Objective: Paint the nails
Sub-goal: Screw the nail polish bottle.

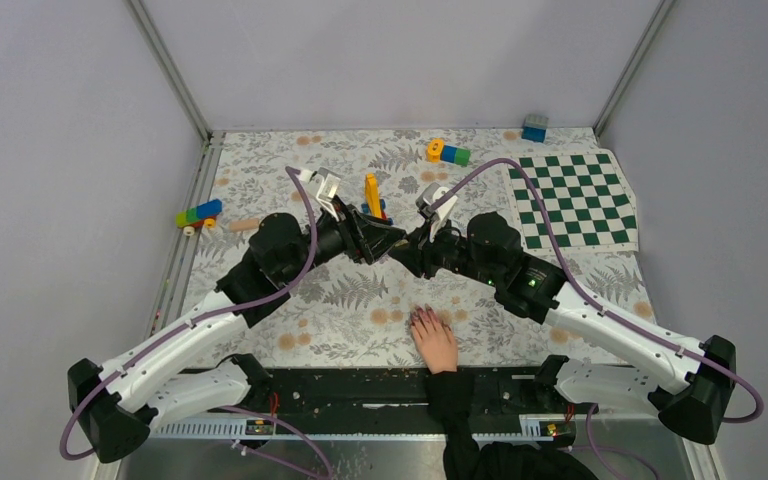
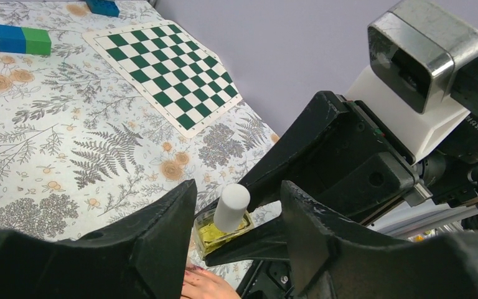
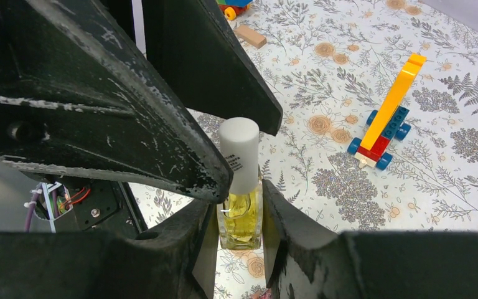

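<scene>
A pale human hand (image 1: 436,343) with a black sleeve (image 1: 452,398) is laid flat on the flowery tablecloth (image 1: 360,290). It is at the near edge, a bit right of the middle. The small dark purplish-red nails (image 1: 421,318) are seen at the far end of its fingers. They are near the grippers but apart from them.

A little farther in, the two grippers are seen tip to tip over the middle of the table. A small glass bottle (image 3: 241,223) of yellow liquid is held by the right gripper (image 3: 241,208). Its two black fingers are pressed tight against the glass sides. The bottle's round white cap (image 3: 239,149) is seen sticking up above those fingers. The left gripper (image 2: 238,187) is held partly apart, with one finger on each side of the white cap. A gap is seen on both sides in the left wrist view, and nothing is gripped by it.

Just behind the grippers, a yellow stick on red and blue toy bricks (image 1: 372,195) is seen. A row of orange, blue and green blocks (image 1: 447,152) is found farther back. At the far right, a green and white checked mat (image 1: 572,200) is spread flat.
</scene>
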`<state>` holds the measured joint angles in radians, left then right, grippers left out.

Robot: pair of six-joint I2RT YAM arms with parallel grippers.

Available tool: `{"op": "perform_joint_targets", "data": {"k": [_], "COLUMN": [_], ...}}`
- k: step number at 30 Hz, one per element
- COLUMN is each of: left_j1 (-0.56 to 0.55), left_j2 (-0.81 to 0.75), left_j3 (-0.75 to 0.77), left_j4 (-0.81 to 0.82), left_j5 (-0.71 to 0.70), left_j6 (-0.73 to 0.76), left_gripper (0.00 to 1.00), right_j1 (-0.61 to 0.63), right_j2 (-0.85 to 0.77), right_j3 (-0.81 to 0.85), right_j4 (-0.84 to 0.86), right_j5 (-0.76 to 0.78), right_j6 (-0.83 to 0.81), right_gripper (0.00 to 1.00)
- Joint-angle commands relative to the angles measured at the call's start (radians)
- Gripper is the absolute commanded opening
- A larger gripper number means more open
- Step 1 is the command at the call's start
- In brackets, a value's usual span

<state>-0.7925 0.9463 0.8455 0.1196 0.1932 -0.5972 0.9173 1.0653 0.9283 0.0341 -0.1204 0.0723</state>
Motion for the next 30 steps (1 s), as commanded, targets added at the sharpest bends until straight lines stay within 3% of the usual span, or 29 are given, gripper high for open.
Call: {"op": "perform_joint_targets", "data": {"k": [1,8,16,23,30], "left_j1": [-0.013,-0.029,-0.035,-0.035,-0.032], "left_j2": [0.007,0.024,0.023,-0.013,-0.068], "left_j3": [0.05,0.053,0.043,-0.002,-0.046], "left_j4": [0.024,0.01,0.011,0.094,0.166], "left_j5": [-0.023,-0.034,-0.018,0.121,0.294], "left_j6": [0.026,0.04,0.051,0.074,0.083], "left_gripper": [0.5,0.35,0.0,0.0,0.0], "right_j1": [0.014,0.015,0.015,0.005,-0.072], "right_j2": [0.001,0.001,-0.018,-0.039,-0.069], "right_j3": [0.05,0.057,0.045,0.05,0.051], "right_j4": [0.028,0.028,0.035,0.031,0.086], "right_j5": [0.018,0.015,-0.004,-0.103,-0.439], "right_j6": [-0.016,-0.019,-0.02,-0.008,0.074], "right_gripper": [0.0,0.0,0.0,0.0,0.0]}}
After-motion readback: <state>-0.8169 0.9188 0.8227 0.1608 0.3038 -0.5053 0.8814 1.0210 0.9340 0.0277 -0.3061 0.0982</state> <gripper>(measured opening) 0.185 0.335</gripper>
